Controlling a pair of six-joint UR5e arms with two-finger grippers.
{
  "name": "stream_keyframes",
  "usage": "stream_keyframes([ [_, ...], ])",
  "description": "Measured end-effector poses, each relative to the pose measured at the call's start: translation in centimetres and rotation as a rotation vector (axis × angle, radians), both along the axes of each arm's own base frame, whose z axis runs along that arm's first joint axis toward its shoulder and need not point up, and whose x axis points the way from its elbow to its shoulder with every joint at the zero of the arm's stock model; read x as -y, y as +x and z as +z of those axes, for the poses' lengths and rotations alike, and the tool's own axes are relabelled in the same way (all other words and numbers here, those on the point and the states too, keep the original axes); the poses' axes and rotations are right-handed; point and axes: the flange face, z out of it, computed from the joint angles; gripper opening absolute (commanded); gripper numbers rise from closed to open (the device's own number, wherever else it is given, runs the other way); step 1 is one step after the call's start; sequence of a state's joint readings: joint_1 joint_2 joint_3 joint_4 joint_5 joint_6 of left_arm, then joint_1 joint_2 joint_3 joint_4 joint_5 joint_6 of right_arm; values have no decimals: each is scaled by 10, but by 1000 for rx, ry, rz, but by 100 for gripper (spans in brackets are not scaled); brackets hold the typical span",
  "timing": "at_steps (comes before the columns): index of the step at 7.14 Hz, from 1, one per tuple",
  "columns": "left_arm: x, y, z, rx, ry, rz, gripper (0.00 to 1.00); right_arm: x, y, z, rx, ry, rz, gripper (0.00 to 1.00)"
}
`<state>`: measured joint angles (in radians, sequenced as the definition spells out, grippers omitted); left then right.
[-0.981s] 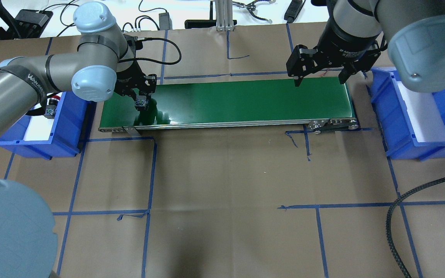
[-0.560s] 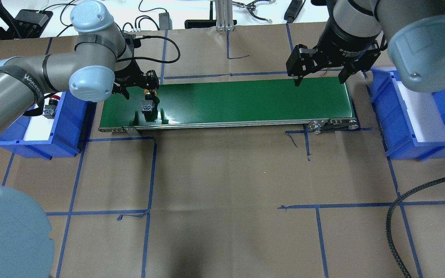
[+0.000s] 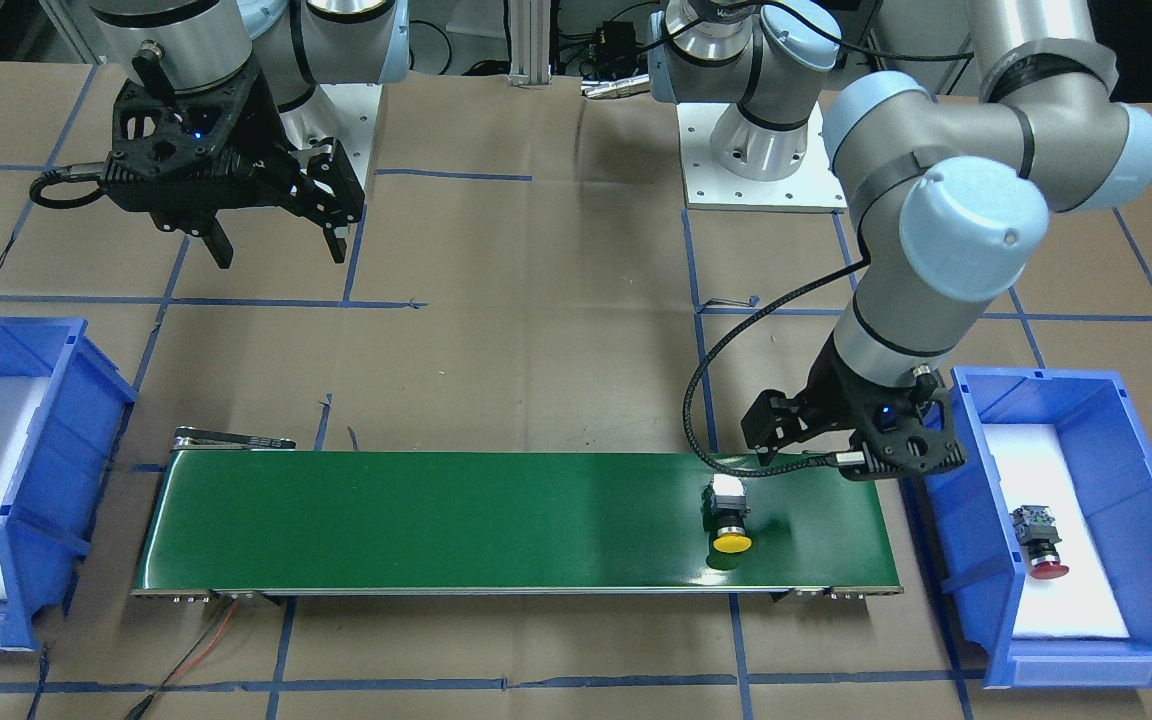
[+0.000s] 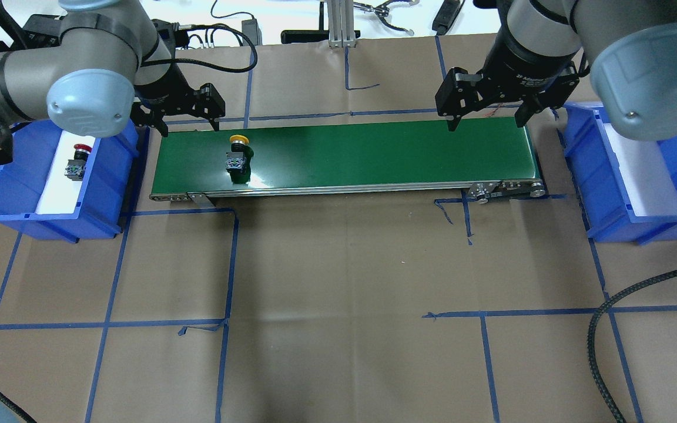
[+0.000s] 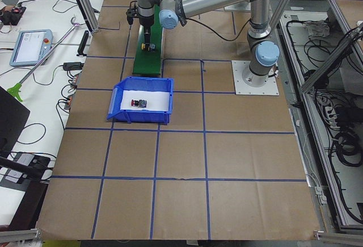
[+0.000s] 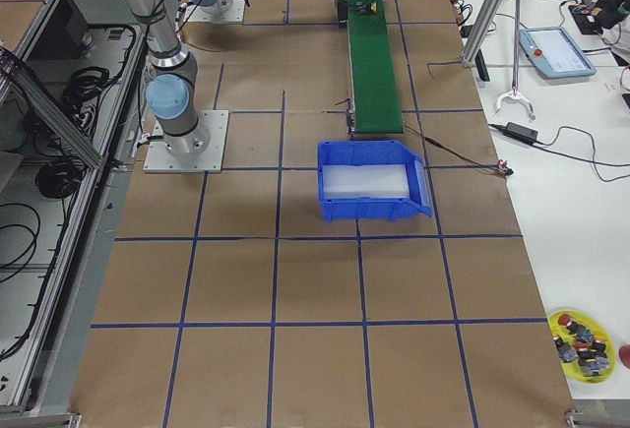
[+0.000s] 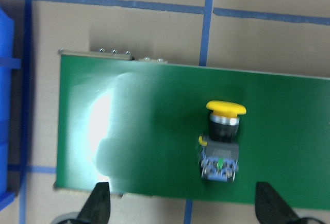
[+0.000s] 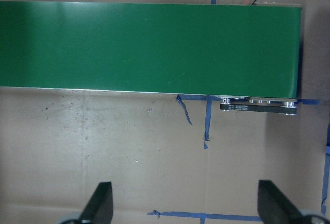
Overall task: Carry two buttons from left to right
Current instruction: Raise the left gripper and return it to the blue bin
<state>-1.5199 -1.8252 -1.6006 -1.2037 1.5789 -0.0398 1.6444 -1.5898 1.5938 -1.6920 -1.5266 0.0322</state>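
Observation:
The yellow-capped button [image 4: 237,154] lies on its side on the green conveyor belt [image 4: 374,153] near its left end, cap toward the far side. It also shows in the front view [image 3: 731,520] and the left wrist view [image 7: 223,136]. The red-capped button [image 4: 77,161] lies in the left blue bin [image 4: 103,188]. My left gripper [image 4: 187,123] is open and empty, above the belt's far left corner, apart from the yellow button. My right gripper [image 4: 485,120] is open and empty, above the belt's far right edge.
The right blue bin [image 4: 579,164] with a white liner stands past the belt's right end and holds nothing visible. A black braided cable [image 4: 609,329] lies at the front right. Blue tape lines cross the brown table cover.
My left gripper has opened, let go of the yellow button on the belt, and pulled up and back to the left. The button has shifted slightly right. The right arm has not moved.

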Motion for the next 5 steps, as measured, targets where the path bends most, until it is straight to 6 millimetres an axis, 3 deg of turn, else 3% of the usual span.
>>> stream_keyframes([
  [3,1,33,18,1,-10,7,100,0,0,-1,-5,2,-1,100],
  [5,21,88,28,9,-3,0,100,0,0,-1,-4,2,0,100],
])
